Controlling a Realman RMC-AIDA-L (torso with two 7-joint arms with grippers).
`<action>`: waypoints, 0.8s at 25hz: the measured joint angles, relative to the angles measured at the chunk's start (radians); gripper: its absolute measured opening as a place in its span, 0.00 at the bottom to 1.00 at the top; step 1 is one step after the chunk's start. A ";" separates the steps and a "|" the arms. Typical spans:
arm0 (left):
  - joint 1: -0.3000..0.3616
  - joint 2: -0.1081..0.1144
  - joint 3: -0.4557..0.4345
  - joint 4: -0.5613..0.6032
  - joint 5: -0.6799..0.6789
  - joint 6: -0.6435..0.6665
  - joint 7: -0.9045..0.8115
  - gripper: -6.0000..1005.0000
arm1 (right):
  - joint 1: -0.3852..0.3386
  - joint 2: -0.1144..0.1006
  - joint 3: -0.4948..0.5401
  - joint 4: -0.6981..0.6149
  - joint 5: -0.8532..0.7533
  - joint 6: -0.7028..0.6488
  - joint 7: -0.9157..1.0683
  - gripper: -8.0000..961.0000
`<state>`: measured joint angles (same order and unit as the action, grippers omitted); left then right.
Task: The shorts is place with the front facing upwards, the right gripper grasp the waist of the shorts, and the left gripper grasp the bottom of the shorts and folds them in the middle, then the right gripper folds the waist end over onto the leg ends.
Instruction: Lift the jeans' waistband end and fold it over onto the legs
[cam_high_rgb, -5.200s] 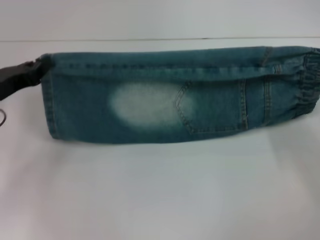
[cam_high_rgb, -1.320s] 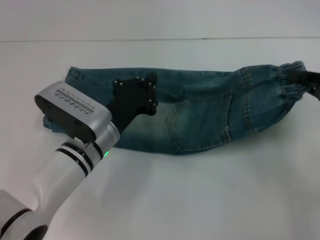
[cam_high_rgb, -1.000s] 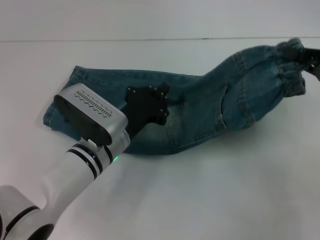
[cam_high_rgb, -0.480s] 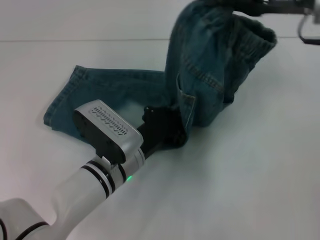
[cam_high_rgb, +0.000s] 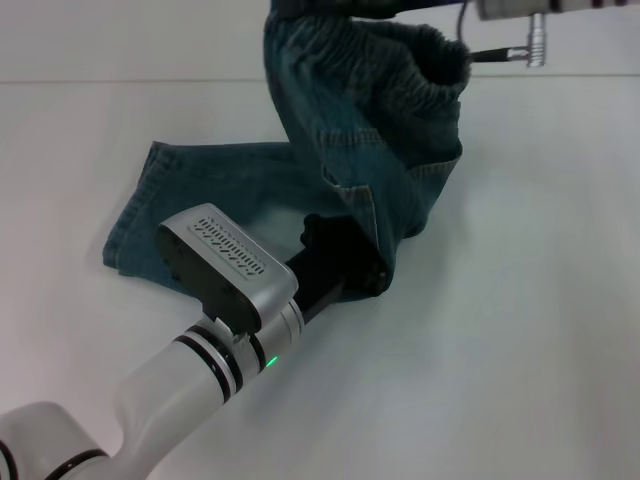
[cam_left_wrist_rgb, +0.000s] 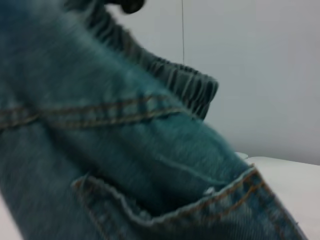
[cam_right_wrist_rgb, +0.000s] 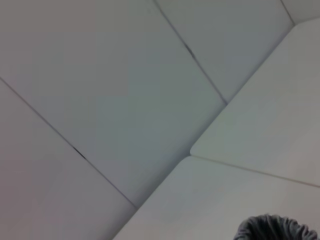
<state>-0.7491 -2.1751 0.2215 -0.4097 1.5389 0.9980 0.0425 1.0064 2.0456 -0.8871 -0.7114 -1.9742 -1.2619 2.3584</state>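
Shorts (cam_high_rgb: 350, 150) half raised off the white table (cam_high_rgb: 520, 330): the gathered waist (cam_high_rgb: 415, 45) hangs high at the top of the head view, where the right gripper (cam_high_rgb: 345, 8) is mostly cut off by the frame edge, so whether its fingers are closed on the band cannot be told. The leg ends (cam_high_rgb: 130, 215) lie flat on the table, well to the left of the left gripper (cam_high_rgb: 345, 265). That gripper grips the middle of the shorts beside the back pocket (cam_left_wrist_rgb: 190, 210), its fingers buried under the hanging denim, spread not visible.
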 joint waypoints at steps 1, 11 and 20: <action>0.001 0.000 -0.002 -0.001 0.006 0.000 -0.001 0.01 | 0.011 0.003 -0.008 0.019 0.000 0.013 -0.006 0.08; -0.005 0.000 -0.004 -0.018 0.010 0.000 -0.006 0.01 | 0.094 0.042 -0.090 0.090 0.011 0.112 -0.040 0.08; 0.056 0.000 -0.076 -0.018 0.011 0.006 -0.004 0.01 | 0.123 0.050 -0.115 0.165 0.046 0.127 -0.076 0.08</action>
<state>-0.6930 -2.1752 0.1455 -0.4282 1.5499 1.0040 0.0380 1.1289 2.0958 -1.0023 -0.5462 -1.9279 -1.1345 2.2821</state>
